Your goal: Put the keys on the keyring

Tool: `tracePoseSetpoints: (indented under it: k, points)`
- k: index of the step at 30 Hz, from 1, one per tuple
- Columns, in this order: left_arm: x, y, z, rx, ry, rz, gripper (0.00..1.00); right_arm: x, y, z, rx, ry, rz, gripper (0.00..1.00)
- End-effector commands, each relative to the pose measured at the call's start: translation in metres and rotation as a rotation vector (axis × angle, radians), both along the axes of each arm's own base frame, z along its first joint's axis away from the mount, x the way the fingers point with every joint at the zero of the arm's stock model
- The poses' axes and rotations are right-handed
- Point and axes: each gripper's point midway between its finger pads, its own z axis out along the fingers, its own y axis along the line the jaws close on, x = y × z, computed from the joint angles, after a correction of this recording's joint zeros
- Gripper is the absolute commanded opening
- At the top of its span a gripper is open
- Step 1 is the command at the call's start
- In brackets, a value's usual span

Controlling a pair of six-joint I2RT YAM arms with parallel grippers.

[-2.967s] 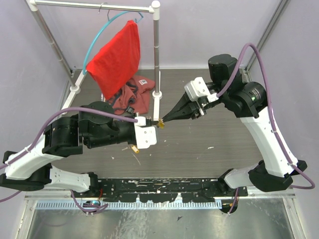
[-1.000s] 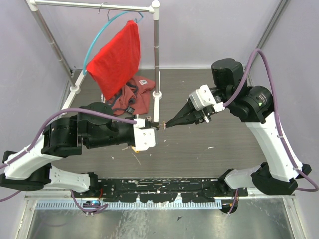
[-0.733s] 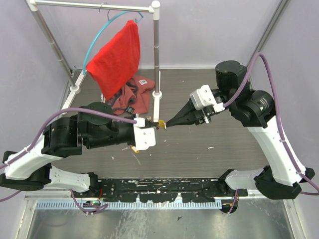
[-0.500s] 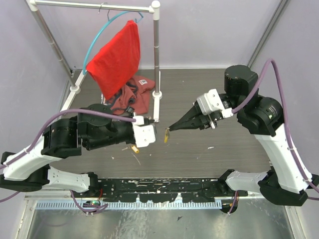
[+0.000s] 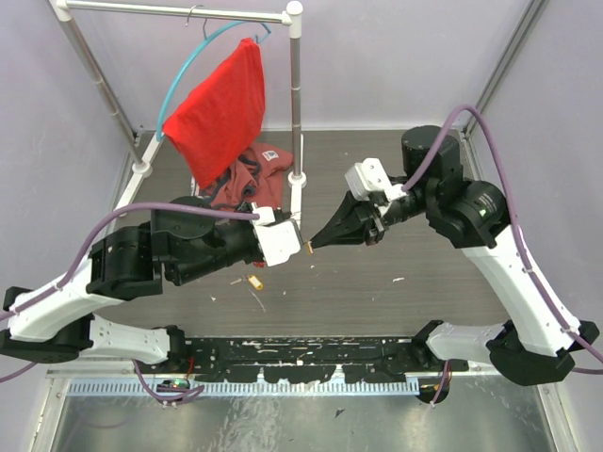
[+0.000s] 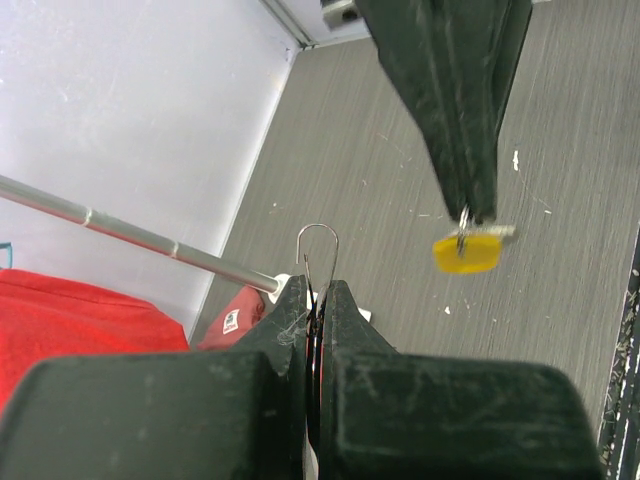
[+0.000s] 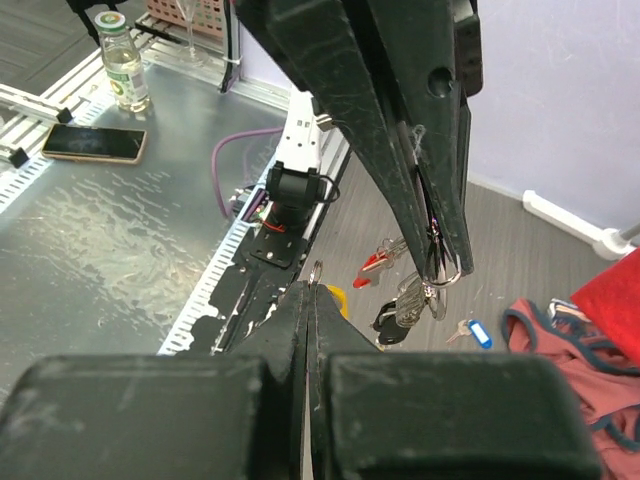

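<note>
On my overhead feed the two arms meet nose to nose above the tabletop (image 5: 424, 264), just in front of the white rack post (image 5: 296, 104). The post stands close behind the meeting point. A red cloth (image 5: 221, 104) hangs from the teal hanger (image 5: 179, 80) on the rack. A rumpled reddish garment (image 5: 256, 184) lies behind the left arm.

In the right wrist view I see loose keys on the tabletop below: a red-headed key (image 7: 372, 262) and a blue-tagged key (image 7: 470, 331). A bottle (image 7: 122, 65) and a phone (image 7: 95, 143) sit on the metal shelf beyond.

The left gripper (image 6: 318, 290) has its fingers (image 6: 292, 312) pressed together on the keyring (image 6: 318, 243). The ring's thin wire loop sticks out past the fingertips, rounded end pointing away from them. From the right wrist camera a few silver and dark pieces seem to hang from the ring; I cannot tell exactly what they are.

The right gripper (image 6: 470, 212) is pinched closed on the yellow-headed key (image 6: 466, 252). In the left wrist view only a small bit of metal runs up into the fingertips and the yellow head hangs below them, with the key lying crosswise to the fingers. The key sits beside the ring's loop, off to the right in that view and apart from it. It is not threaded on.
</note>
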Motion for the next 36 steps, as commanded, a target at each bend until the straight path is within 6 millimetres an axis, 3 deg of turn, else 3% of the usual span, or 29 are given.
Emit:
tracePoseSetpoints:
  k: [1,12,21,36]
  points:
    - [-0.001,-0.011,0.019,-0.074,-0.007,-0.015,0.00,0.003,0.005,0.008,0.030,0.010,-0.008,0.01]
    - [-0.001,-0.013,0.013,-0.064,0.001,-0.020,0.00,0.023,0.007,0.015,0.077,-0.012,-0.151,0.01]
    - [0.000,-0.009,0.014,-0.065,-0.004,-0.006,0.00,0.025,0.000,0.024,0.115,-0.048,-0.220,0.01]
    - [-0.001,-0.008,0.017,-0.069,-0.006,-0.013,0.00,0.040,-0.001,0.017,0.083,-0.045,-0.303,0.01]
